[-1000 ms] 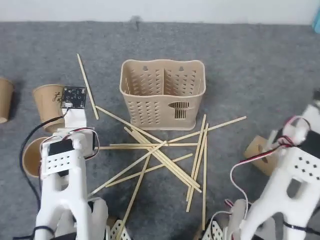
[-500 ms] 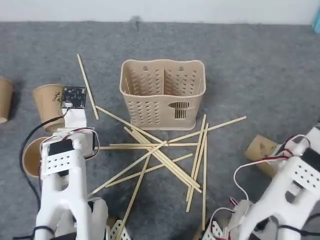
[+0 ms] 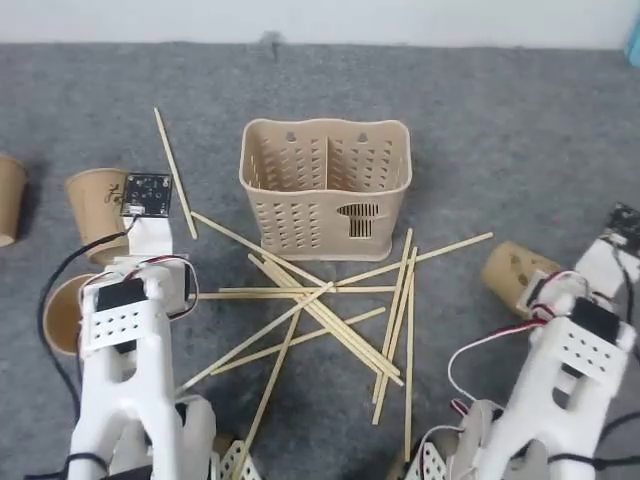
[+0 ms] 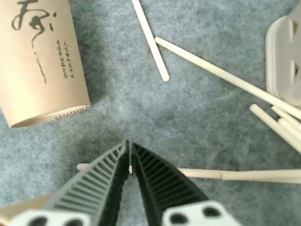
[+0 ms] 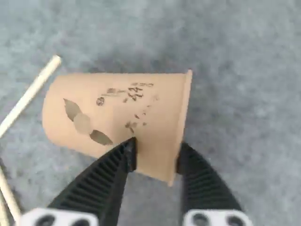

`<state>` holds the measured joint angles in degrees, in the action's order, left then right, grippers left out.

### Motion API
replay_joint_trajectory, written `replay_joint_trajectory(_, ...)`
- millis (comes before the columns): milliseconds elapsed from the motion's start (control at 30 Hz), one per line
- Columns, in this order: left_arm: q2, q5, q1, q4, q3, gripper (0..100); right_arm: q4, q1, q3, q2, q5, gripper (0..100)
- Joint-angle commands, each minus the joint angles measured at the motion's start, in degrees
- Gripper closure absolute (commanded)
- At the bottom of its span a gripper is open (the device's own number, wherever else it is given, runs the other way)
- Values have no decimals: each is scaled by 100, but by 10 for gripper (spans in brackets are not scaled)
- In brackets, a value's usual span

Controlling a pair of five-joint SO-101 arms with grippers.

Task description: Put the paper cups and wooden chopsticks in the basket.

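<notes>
Shifted since the earlier frame: the right arm has swung in from the right edge, and the paper cup (image 3: 512, 270) it holds now lies farther from the near edge, its mouth turned toward the arm.

Item 1. Table cover (image 3: 500, 120): grey, short-pile, felt-like fabric.

Item 2. Basket (image 3: 310, 215): beige moulded plastic with rounded corners and slotted walls, split by a partition into two compartments. It stands upright at centre, far side. No cup or stick is seen in it.

Item 3. Right gripper (image 5: 156, 147): black ribbed jaws clamped on the paper cup (image 5: 117, 108) at its rolled rim, apparently one jaw on the outer wall and one at the mouth. Step in hand, by judgement: first cup gripped, carry not yet made. The next move calls for lifting it over the basket wall and releasing it in a compartment. Thin card may crush under a firm grip.

Item 4. Left gripper (image 4: 130, 146): jaws closed tip to tip, holding nothing, poised over one stick (image 4: 211, 174).

Item 5. Other cups, left side: one tan, tapered, printed (image 3: 95, 205); one partly under the left arm (image 3: 58, 312); one at the left edge (image 3: 8, 195).

Item 6. Chopsticks (image 3: 320, 305): pale, slim, straight wood, scattered crosswise near the basket.
</notes>
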<state>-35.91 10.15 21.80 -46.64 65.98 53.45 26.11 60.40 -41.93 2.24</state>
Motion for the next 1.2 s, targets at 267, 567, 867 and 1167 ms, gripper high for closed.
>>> replay_joint_trajectory(267,-35,62,-9,62,13,988,-251,-154,70,-22,308,991)
replay_joint_trajectory(567,-35,62,9,62,13,988,910,-154,-809,-22,264,991)
replay_joint_trajectory(867,-35,62,9,62,13,988,2607,-4,-2119,-22,-264,991)
replay_joint_trajectory(1167,-35,62,9,62,13,988,4303,40,-3200,48,-1222,991)
